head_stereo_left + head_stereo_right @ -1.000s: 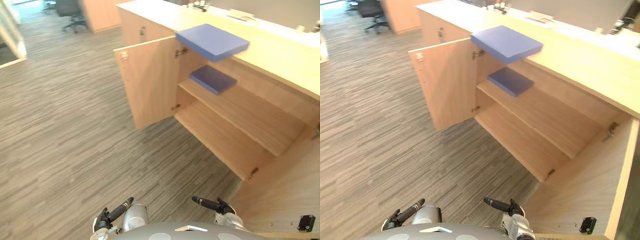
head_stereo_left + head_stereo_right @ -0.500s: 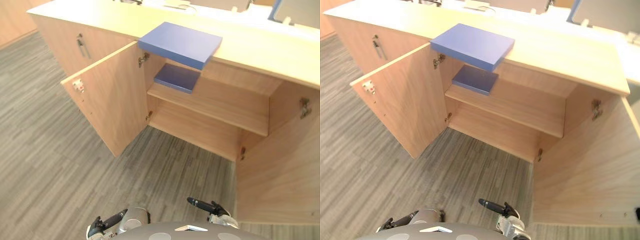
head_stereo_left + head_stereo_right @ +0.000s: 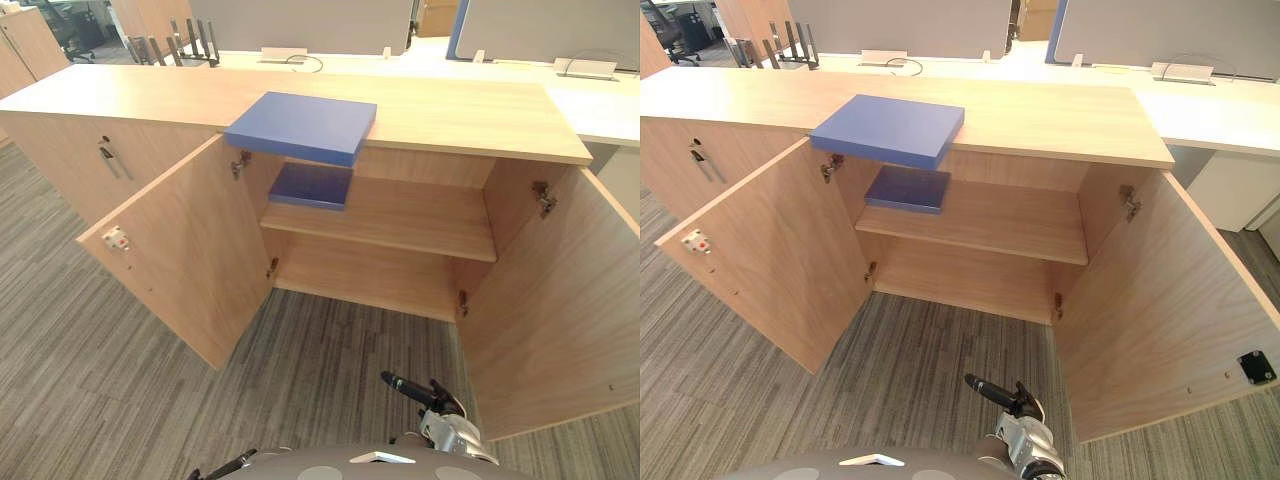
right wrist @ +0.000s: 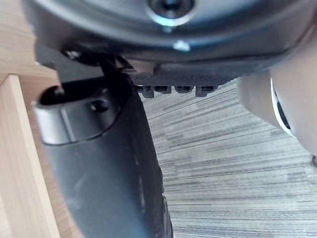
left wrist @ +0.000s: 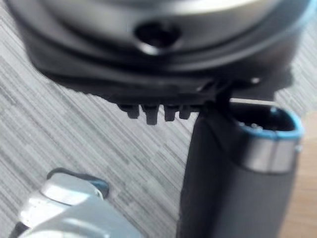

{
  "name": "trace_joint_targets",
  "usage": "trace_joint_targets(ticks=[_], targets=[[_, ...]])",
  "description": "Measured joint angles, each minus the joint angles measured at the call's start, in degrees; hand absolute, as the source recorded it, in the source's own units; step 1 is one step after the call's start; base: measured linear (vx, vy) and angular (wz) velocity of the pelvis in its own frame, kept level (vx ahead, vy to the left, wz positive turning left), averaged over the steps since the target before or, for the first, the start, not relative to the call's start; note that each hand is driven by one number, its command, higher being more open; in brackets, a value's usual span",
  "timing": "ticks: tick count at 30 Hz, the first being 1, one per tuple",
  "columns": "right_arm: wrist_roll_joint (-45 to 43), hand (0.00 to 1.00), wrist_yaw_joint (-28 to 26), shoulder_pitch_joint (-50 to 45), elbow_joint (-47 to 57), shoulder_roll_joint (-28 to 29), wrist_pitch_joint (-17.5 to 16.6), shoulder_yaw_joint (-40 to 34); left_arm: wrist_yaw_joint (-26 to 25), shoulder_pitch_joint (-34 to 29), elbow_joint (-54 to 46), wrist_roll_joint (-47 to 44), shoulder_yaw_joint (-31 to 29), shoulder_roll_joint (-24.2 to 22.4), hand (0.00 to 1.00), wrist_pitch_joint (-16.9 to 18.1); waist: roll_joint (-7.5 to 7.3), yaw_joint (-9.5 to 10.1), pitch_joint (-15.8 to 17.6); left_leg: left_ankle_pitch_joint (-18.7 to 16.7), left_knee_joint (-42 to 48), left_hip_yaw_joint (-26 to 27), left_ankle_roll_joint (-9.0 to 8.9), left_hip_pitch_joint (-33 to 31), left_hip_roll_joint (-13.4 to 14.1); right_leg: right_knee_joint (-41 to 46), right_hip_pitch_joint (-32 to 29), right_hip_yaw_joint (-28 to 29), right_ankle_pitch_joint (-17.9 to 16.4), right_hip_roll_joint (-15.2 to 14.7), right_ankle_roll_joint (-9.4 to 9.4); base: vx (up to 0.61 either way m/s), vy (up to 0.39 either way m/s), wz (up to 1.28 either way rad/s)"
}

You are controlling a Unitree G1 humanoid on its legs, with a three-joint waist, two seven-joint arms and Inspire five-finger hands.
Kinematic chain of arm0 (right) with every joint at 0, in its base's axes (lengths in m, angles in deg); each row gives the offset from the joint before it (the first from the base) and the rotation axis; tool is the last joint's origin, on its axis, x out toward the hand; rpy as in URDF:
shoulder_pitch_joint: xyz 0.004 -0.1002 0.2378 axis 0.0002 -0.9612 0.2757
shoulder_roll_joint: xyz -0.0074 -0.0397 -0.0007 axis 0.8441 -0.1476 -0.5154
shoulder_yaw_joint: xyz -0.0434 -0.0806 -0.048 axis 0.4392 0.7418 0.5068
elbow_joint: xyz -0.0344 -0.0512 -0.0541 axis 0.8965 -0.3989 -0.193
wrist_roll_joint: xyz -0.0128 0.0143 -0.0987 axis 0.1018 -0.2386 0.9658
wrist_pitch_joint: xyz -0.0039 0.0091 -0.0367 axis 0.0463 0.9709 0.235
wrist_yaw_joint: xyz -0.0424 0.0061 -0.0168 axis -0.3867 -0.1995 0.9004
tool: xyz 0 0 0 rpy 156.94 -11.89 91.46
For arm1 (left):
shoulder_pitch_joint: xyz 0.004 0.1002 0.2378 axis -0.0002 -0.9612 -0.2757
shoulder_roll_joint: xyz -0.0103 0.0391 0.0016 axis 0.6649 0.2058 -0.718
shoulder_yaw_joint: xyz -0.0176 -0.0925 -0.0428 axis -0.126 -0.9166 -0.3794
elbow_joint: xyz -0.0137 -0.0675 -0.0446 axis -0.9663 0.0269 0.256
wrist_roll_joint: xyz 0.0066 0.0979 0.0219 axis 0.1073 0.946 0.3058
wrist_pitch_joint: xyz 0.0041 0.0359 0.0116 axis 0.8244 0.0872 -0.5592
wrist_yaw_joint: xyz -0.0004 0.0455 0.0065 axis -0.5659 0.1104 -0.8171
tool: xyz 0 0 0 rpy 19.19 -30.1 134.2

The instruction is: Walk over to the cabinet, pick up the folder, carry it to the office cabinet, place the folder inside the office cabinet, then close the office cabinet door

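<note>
Blue folder point(image 3: 300, 127) laid on the cabinet top point(image 3: 470, 110), overhanging its front edge.
A second folder point(image 3: 311, 185) is seen on the upper shelf point(image 3: 420, 215) inside, between the opened left door point(image 3: 190, 250) and right door point(image 3: 560, 300). The right hand point(image 3: 415, 391) and left hand point(image 5: 223, 186) are held low over the carpet point(image 3: 100, 380), fingers straight, nothing gripped.

Camera swung round: the cabinet point(image 3: 470, 112), earlier seen obliquely from its right end, now faces the view squarely, with the left door point(image 3: 190, 250) and the right door point(image 3: 560, 300) both in full sight. The left hand point(image 3: 238, 463) now lies lower, at the view's bottom edge.
</note>
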Motion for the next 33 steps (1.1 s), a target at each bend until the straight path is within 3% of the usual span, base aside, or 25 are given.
trace_joint_targets(ticks=[1,2,7,12,14,16,18,19,20,22,23,24,25,26,28,31,33], targets=[[0.03,1.0,0.02,-0.56,0.01,-0.14,0.04,0.36,-0.07,0.5,-0.1,0.05,0.05,-0.39,1.0,-0.17,0.11,0.11,-0.53,-0.6,0.45,-0.99,-0.41,0.55,0.45,0.12,1.15,-1.24,-0.74,0.58,-1.76,0.23,-0.217,0.25],[0.02,1.0,0.08,-0.85,0.23,-0.24,0.28,0.28,0.32,1.37,-0.85,0.03,0.05,-1.16,1.0,-0.07,1.05,0.21,-0.43,-0.28,0.22,-2.12,-0.82,0.34,1.44,-0.67,1.96,-2.52,-1.49,1.72,-1.15,0.3,-0.244,0.28],[0.07,1.0,0.15,-1.13,1.14,-0.11,0.59,0.34,1.18,4.82,-2.57,-0.05,-1.71,-2.4,1.0,-0.01,0.82,0.22,-0.23,0.73,-3.42,-7.68,-1.22,0.24,2.65,-1.81,3.45,-7.11,-3.69,2.93,-3.46,0.2,-0.113,0.36],[0.08,1.0,0.16,-1.62,1.07,0.02,1.13,2.03,1.22,6.98,-3.93,-0.07,-1.35,-3.8,1.0,0.03,1.11,0.03,-0.73,-0.57,-1.73,-11.03,-2.58,-0.31,4.32,-5.21,7.85,-10.95,-3.77,4.11,-2.66,0.15,0.042,0.44],[-0.03,1.0,0.12,-1.82,1.01,0.57,1.39,2.74,1.31,6.94,-5.03,-0.02,-0.8,-3.73,1.0,-0.01,0.77,0.05,-1.08,-3.43,7.59,-10.28,-3.54,-4.33,5.92,-8.66,10.03,-12.08,-2.69,6.19,-2.23,0.1,0.074,0.22],[-0.02,1.0,0.14,-1.99,1.18,0.7,1.4,5.46,1.28,7.29,-6.35,-0.05,-0.52,-3.81,1.0,-0.08,0.9,0.08,-1.18,-4.34,25.81,-7.88,-4.12,-12.63,9.22,-12.65,12.82,-12.73,-1.11,9.13,-2.24,0.1,0.032,0.0],[-0.05,1.0,0.2,-1.9,1.28,0.03,1.42,7.76,1.19,6.84,-7.05,-0.12,-0.44,-3.86,1.0,-0.09,3.07,0.14,-0.24,-2.57,37.31,-5.37,-3.84,-15.38,13.42,-16.68,17.32,-12.55,-0.36,12.36,-1.89,0.12,0.039,-0.15],[-0.06,1.0,0.34,-1.78,1.25,0.54,1.44,8.13,1.22,6.51,-7.13,-0.49,-0.43,-3.76,1.0,-0.07,2.73,0.32,-0.33,1.38,43.08,-4.02,-3.66,-16.6,14.38,-19.13,20.16,-11.67,0.01,12.77,-1.96,0.14,0.089,-0.33],[-0.06,1.0,0.57,-2.06,1.23,0.69,1.46,8.07,1.25,6.32,-7.21,-0.45,0.15,-3.19,1.0,0.16,2.3,0.77,-0.68,-1.16,44.88,-2.58,-2.61,-17.85,15.37,-20.51,21.34,-10.3,0.29,12.29,-2.05,0.13,0.1,-0.4],[-0.03,1.0,0.81,-1.35,1.22,0.5,1.44,7.61,1.28,6.51,-7.18,-0.44,0.56,-3.45,1.0,0.13,2.8,1.08,-0.41,-5.14,40.86,-2.47,-2.24,-19.98,16.06,-20.58,21.78,-7.73,0.89,11.19,-1.11,0.14,0.163,-0.66],[-0.02,1.0,0.84,-1.32,1.2,0.54,1.44,7.33,1.28,6.57,-7.19,-0.43,0.65,-3.5,1.0,0.14,3.18,1.34,-0.22,-5.45,37.96,-2.78,-2.18,-20.55,15.99,-20.24,21.55,-6.61,1.08,10.57,-0.72,0.16,0.272,-0.93],[0.03,1.0,0.92,-1.4,1.15,0.32,1.66,7.13,1.21,6.46,-7.14,-0.31,0.71,-3.68,1.0,0.23,4.13,1.75,-0.05,-2.73,28.13,-3.55,-2.11,-21.1,15.83,-19.5,21.14,-4.21,1.16,9.88,1.15,0.17,0.318,-0.94],[0.01,1.0,0.92,-1.15,1.12,-0.3,1.73,7.13,1.1,6.3,-6.5,-0.24,1.25,-4.0,1.0,0.25,5.32,2.13,-0.28,0.42,20.67,-5.62,-5.56,-20.12,14.44,-18.88,20.29,-1.16,0.81,9.61,2.87,0.21,0.348,-0.73],[0.03,1.0,0.92,-1.12,1.2,0.44,1.83,7.35,1.0,6.37,-6.38,-0.42,1.61,-3.12,1.0,0.23,4.18,1.88,0.19,1.51,18.36,-5.06,-4.15,-18.76,12.85,-19.95,19.63,2.62,0.83,9.26,2.99,0.16,0.224,-0.23],[0.02,1.0,0.83,-1.41,0.91,0.95,1.82,7.67,0.75,6.81,-6.86,-0.53,1.86,-2.09,1.0,0.89,1.72,1.74,0.42,2.22,16.27,-5.33,-3.73,-17.87,9.76,-23.2,20.62,5.6,0.95,9.46,2.81,0.13,0.059,0.33],[0.04,1.0,0.59,-1.17,0.31,1.69,1.66,8.39,0.31,6.45,-6.61,-0.53,1.79,-1.86,1.0,0.88,1.35,1.94,0.42,2.2,16.69,-7.41,-3.7,-17.68,7.96,-25.64,22.09,7.25,2.44,8.87,2.81,0.12,0.097,0.05],[0.04,1.0,0.27,-0.96,0.15,1.98,1.44,8.56,0.27,6.54,-5.83,-0.53,1.86,-1.93,1.0,0.88,1.98,1.84,0.43,2.21,15.93,-7.26,-3.71,-17.42,7.85,-26.47,21.95,8.16,3.03,8.78,3.14,0.08,0.092,-0.22]])
